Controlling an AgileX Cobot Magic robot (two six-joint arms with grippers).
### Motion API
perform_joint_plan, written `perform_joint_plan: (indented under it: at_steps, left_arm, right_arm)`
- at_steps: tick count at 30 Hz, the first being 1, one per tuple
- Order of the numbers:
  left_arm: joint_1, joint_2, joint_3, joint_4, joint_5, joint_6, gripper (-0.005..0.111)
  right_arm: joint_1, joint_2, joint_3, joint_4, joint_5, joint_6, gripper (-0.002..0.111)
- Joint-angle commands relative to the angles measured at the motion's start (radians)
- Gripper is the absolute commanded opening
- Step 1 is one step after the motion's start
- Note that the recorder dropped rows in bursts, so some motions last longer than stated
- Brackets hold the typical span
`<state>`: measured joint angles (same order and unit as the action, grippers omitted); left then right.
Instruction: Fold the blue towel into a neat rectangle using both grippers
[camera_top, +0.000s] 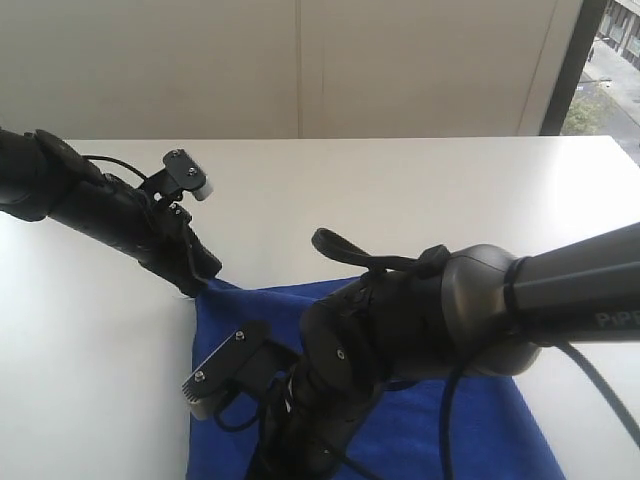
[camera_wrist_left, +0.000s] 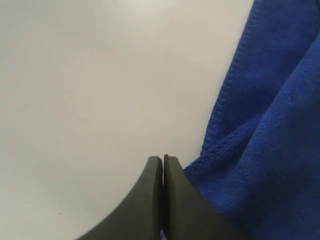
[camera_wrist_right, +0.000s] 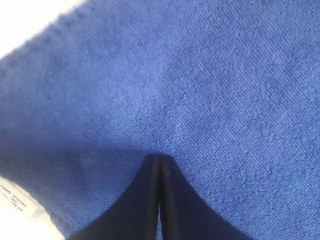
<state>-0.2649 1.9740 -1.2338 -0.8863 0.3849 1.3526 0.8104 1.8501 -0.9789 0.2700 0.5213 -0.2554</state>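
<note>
The blue towel (camera_top: 460, 430) lies on the white table (camera_top: 90, 350) at the front. Its far left corner rises to a point under my left gripper (camera_top: 200, 283). In the left wrist view that gripper (camera_wrist_left: 163, 158) is shut, with the towel's stitched hem (camera_wrist_left: 220, 110) running in behind one jaw. My right arm (camera_top: 400, 330) reaches down over the towel, and its jaws are below the exterior view's lower edge. In the right wrist view my right gripper (camera_wrist_right: 159, 157) is shut with its tips in the towel's pile (camera_wrist_right: 225, 75), near a white tag (camera_wrist_right: 17, 202) at the edge.
Bare white tabletop (camera_wrist_left: 100, 75) spreads to the left and behind the towel. A pale wall (camera_top: 300, 60) stands behind the table, with a window (camera_top: 605, 70) at the far right. The right arm's bulk covers much of the towel's middle.
</note>
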Motion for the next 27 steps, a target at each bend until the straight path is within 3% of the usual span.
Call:
perform_joint_plan:
  at_steps: [1,7,15,17,23,27]
  left_arm:
    - [-0.004,-0.010,0.000,0.061,0.004,-0.100,0.000]
    - [-0.004,-0.010,0.000,0.239,0.015,-0.278,0.000]
    - [-0.004,-0.010,0.000,0.248,0.027,-0.283,0.002]
    - [-0.004,-0.010,0.000,0.248,0.024,-0.280,0.010]
    - [-0.004,-0.020,0.000,0.246,0.036,-0.280,0.058]
    - [-0.004,-0.080,-0.006,0.244,0.053,-0.280,0.059]
  right_arm:
    - [-0.003,0.016,0.003,-0.004,0.011,-0.014,0.000]
    - [-0.003,0.016,0.003,-0.004,0.013,-0.014,0.000]
    - [-0.003,0.016,0.003,-0.004,0.013,-0.014,0.000]
    - [-0.003,0.016,0.003,-0.004,0.013,-0.014,0.000]
    - [-0.004,-0.016,-0.008,-0.030,0.020,-0.029,0.000]
    - [-0.032,-0.128,-0.053,-0.206,0.061,0.091,0.000]
